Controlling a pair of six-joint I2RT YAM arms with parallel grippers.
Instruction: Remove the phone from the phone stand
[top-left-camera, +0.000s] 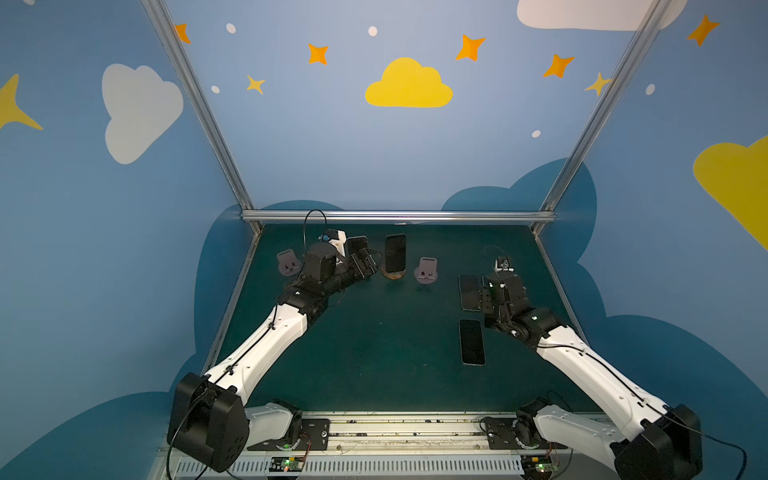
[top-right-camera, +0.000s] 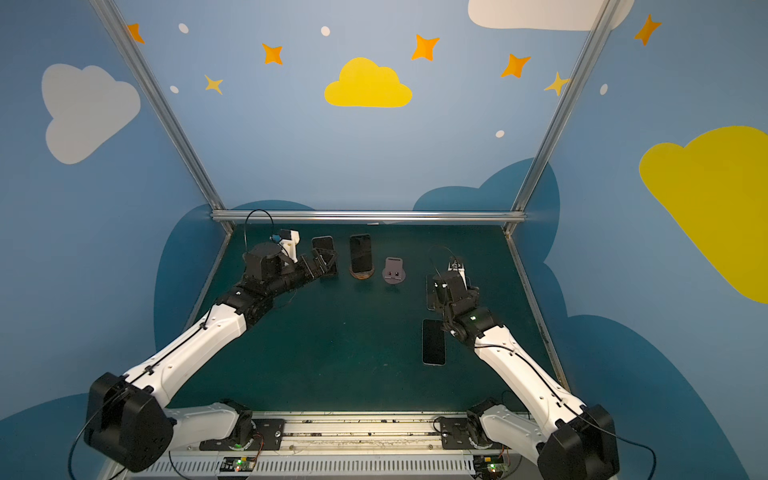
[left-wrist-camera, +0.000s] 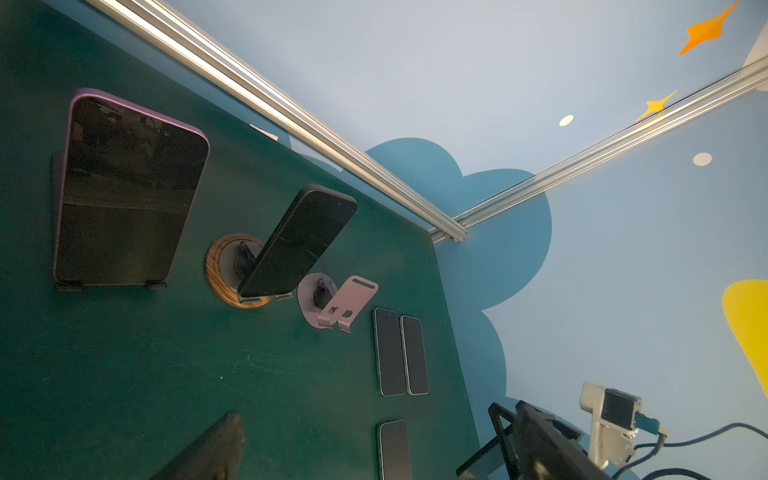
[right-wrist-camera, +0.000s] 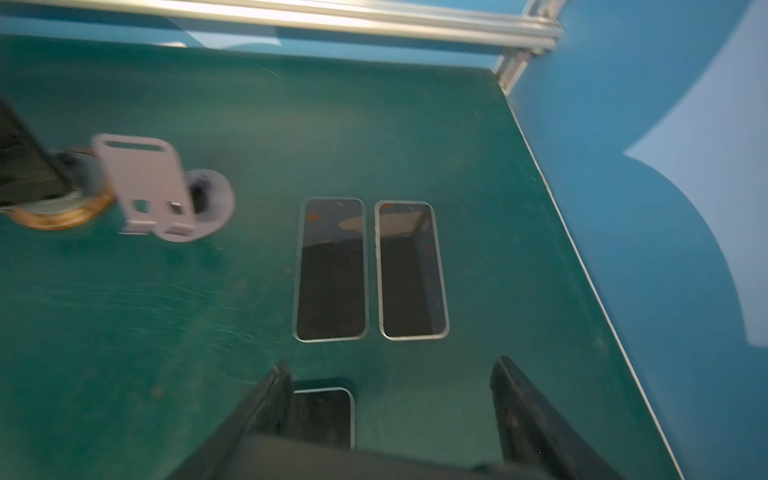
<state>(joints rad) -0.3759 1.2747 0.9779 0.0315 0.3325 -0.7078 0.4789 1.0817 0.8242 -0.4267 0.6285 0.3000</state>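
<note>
On the table (top-left-camera: 374, 353), three phones (top-left-camera: 471, 341) lie flat right, by the right gripper (right-wrist-camera: 390, 363) (fingers spread, empty). Far left, a purple-edged phone (left-wrist-camera: 124, 191) leans on a black stand (left-wrist-camera: 156, 285); beside it a dark phone (top-left-camera: 395, 252) on a wooden stand (top-left-camera: 393, 276), pink stands (top-left-camera: 427, 271) flanking. The left gripper (top-left-camera: 368, 261), wide open, hovers near both. Only the left wrist view shows the purple rim

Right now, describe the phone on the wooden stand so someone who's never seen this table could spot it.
On the green table, look along the far edge near the middle. A black phone stands propped on a round stand with a wooden ring. Its left neighbour is a purple-edged phone, and the pink stand on its right is empty.
</note>
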